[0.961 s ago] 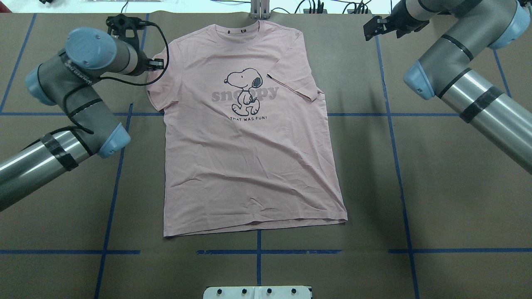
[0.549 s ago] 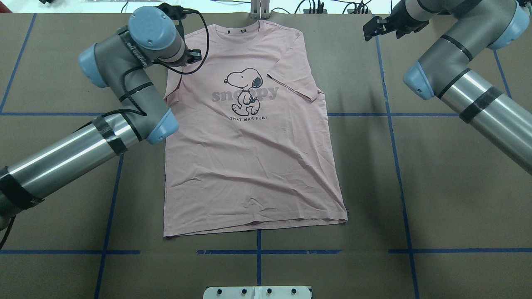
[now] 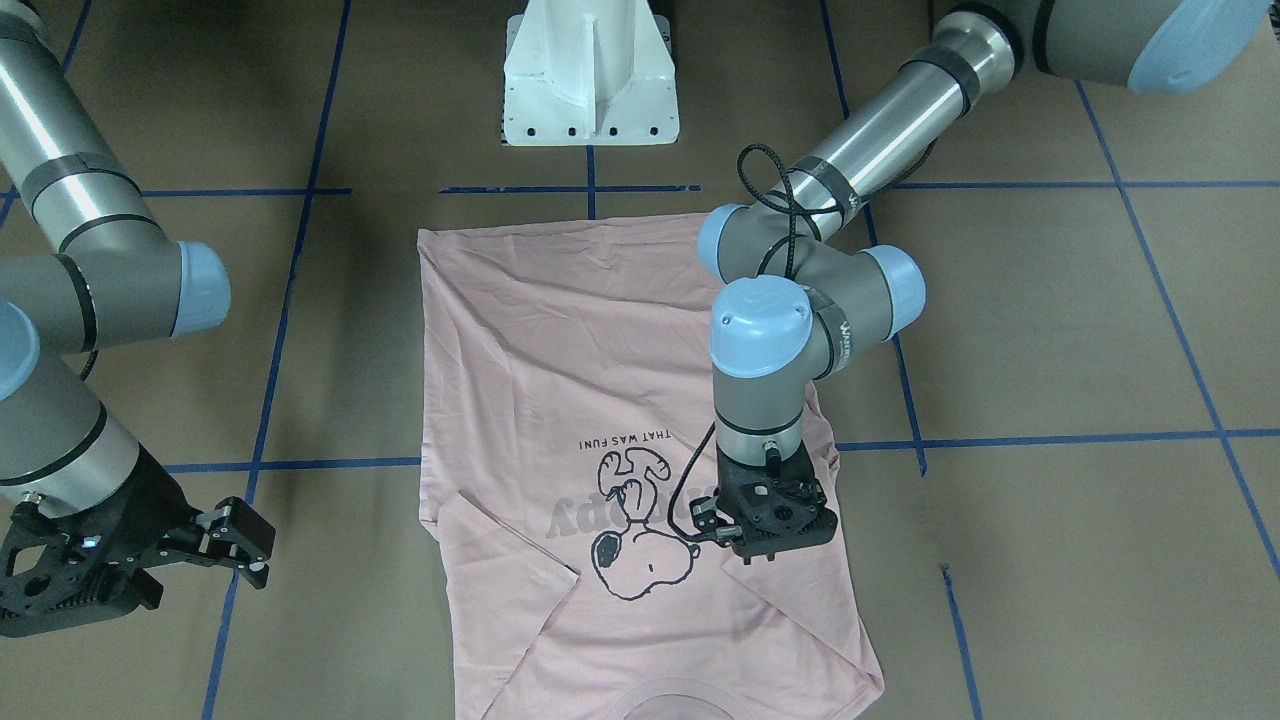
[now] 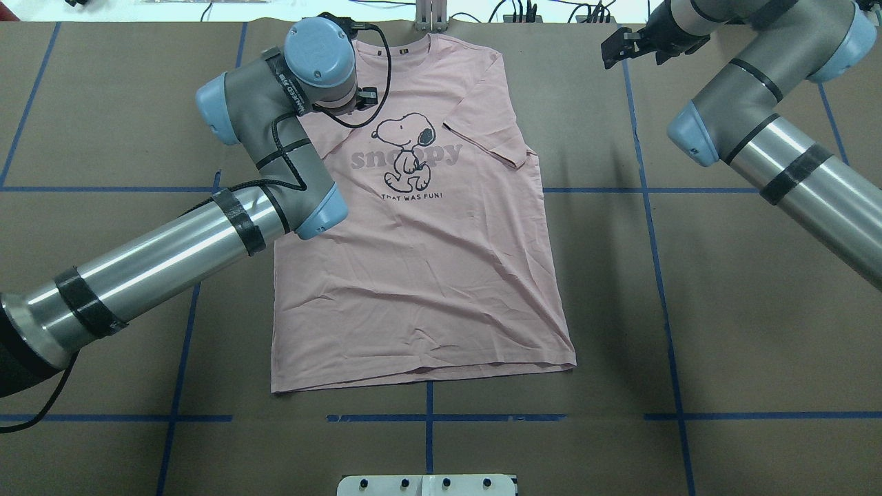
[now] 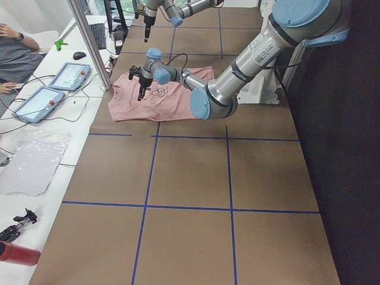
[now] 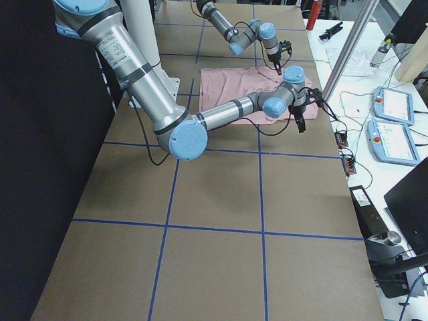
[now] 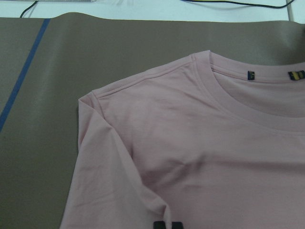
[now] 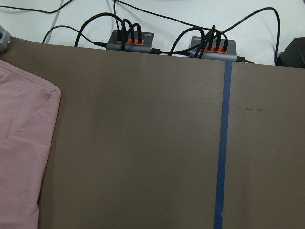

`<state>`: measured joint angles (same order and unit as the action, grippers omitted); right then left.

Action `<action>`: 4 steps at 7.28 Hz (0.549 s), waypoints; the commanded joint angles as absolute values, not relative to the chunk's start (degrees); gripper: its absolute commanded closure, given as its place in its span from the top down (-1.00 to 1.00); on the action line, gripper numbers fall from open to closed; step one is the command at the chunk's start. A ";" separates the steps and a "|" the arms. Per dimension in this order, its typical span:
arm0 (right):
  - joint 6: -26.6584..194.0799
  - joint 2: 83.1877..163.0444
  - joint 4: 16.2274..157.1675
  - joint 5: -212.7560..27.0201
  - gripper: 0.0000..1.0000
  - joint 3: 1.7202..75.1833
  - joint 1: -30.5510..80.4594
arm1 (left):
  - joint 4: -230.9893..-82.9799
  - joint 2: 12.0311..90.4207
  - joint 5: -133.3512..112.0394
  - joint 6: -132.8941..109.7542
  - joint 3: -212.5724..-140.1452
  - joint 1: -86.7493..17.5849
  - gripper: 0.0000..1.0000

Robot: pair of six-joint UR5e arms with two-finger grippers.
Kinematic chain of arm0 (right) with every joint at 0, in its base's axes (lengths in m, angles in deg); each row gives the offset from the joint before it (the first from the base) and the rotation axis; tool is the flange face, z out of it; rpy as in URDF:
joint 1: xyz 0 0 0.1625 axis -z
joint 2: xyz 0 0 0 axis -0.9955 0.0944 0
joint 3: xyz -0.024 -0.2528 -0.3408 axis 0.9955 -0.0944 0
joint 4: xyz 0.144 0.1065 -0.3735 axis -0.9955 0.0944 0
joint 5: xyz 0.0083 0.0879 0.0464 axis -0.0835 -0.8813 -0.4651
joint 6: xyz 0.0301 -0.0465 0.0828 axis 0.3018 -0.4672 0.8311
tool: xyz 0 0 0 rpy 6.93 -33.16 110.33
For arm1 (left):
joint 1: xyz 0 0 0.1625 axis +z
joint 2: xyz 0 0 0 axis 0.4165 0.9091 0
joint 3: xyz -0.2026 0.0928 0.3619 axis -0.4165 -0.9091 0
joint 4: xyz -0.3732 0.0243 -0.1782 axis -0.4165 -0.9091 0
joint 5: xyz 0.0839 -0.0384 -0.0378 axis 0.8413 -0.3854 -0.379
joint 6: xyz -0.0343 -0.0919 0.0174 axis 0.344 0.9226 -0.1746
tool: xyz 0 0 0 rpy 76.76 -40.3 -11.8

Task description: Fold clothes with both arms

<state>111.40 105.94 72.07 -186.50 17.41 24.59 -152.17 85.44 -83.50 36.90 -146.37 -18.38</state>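
Note:
The pale pink T-shirt (image 4: 427, 275) lies flat, front up, on the brown table; the cartoon dog (image 4: 406, 148) faces up. My left gripper (image 3: 765, 548) is over the shirt's upper chest beside the dog. In the left wrist view it (image 7: 167, 224) is opening at a fold of the shirt's left sleeve, drawn inward over the body (image 7: 190, 143). The other sleeve (image 4: 493, 134) lies folded in. My right gripper (image 3: 250, 548) is open and empty, off the shirt near the table's far corner (image 4: 610, 52). The shirt's edge shows in the right wrist view (image 8: 19, 143).
A white flanged pedestal (image 3: 590, 80) stands at the robot's side of the table. Blue tape lines (image 4: 654, 241) grid the brown cover. Power strips with cables (image 8: 128, 40) and a metal post (image 4: 431, 14) sit at the far edge. Tablets (image 5: 68, 74) lie beyond it.
My left arm has swung right from the shirt's left edge to over its chest, drawing the left sleeve inward. The right arm has not moved.

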 commanded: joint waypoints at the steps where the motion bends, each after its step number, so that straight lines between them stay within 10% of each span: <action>1: 121.29 106.30 72.78 -186.56 1.00 21.10 27.26 | -152.06 77.74 -88.66 33.03 -160.72 -18.01 1.00; 4: 138.60 116.46 86.34 -181.08 1.00 47.56 38.74 | -152.85 63.75 -91.93 33.20 -181.48 -17.14 1.00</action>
